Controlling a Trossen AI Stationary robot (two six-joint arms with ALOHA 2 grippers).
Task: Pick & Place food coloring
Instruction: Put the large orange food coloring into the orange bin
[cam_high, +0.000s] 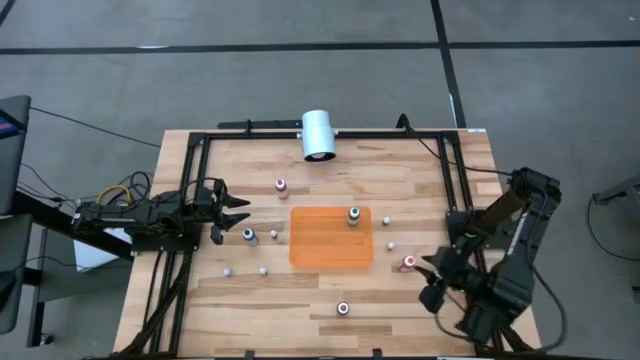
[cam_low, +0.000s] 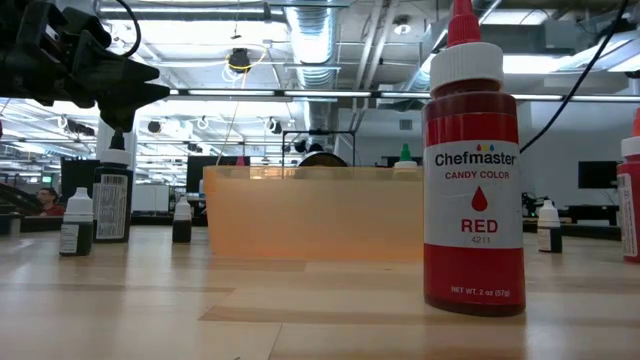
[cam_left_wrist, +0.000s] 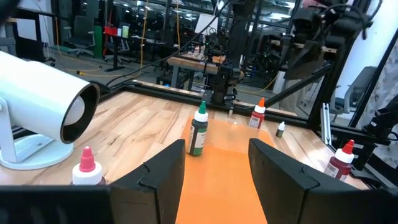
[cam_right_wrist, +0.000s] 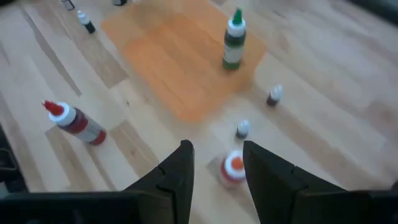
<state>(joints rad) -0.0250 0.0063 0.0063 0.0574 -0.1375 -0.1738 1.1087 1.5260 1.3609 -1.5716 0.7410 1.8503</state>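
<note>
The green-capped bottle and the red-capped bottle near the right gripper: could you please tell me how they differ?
The green-capped bottle stands on the orange mat; the red-capped bottle stands on bare wood beside it. The green one has nothing near it; the red one has the right gripper just above it, jaws apart. Both stand upright.

The table (cam_high: 240, 290) was made of pale wooden planks, and a black metal frame (cam_high: 330, 133) ran along its 12 o'clock edge and down both sides. Around it the floor (cam_high: 560, 80) was grey concrete, crossed by dark lines. Behind the table the room was a large open workshop. Silver air ducts (cam_low: 310, 35) and long bright lamps (cam_low: 270, 92) hung under the ceiling. Desks and dark monitors (cam_low: 600, 175) stood far back, at 3 o'clock.
</note>
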